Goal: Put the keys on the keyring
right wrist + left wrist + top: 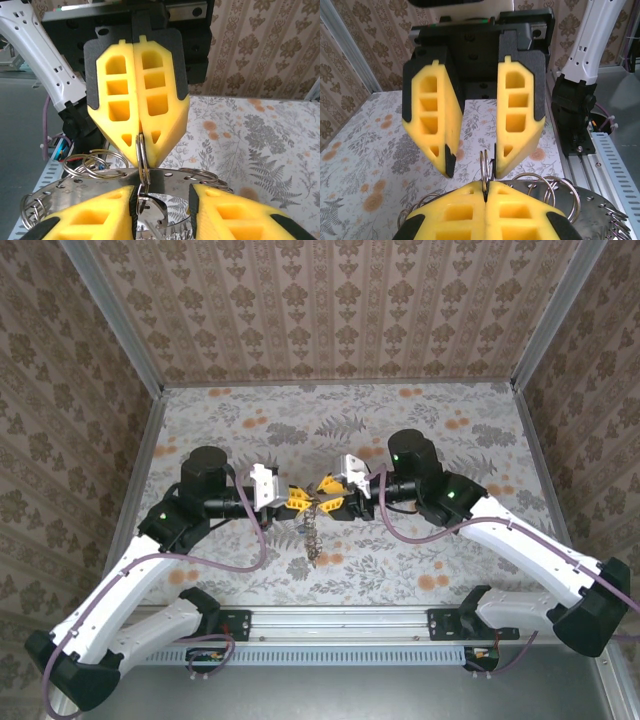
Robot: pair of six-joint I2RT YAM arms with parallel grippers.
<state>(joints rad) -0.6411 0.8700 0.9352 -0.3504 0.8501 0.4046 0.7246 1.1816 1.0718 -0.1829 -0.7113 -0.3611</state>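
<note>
Both arms are reached in from the near edge and bent at the elbow, so the wrists are brought pretty much nose to nose in the middle. The left gripper (296, 499) is pinched fully together, fingers flush, with the keyring (141, 155) nipped at the very tips. The right gripper (328, 496) is held facing it, fingers parted with a clear gap, tips just beside the left ones.

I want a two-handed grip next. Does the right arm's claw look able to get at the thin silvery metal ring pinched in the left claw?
Probably yes: the thin silvery metal ring sticks out of the shut left claw, and the right claw faces it, jaws apart, with nothing between.
</note>
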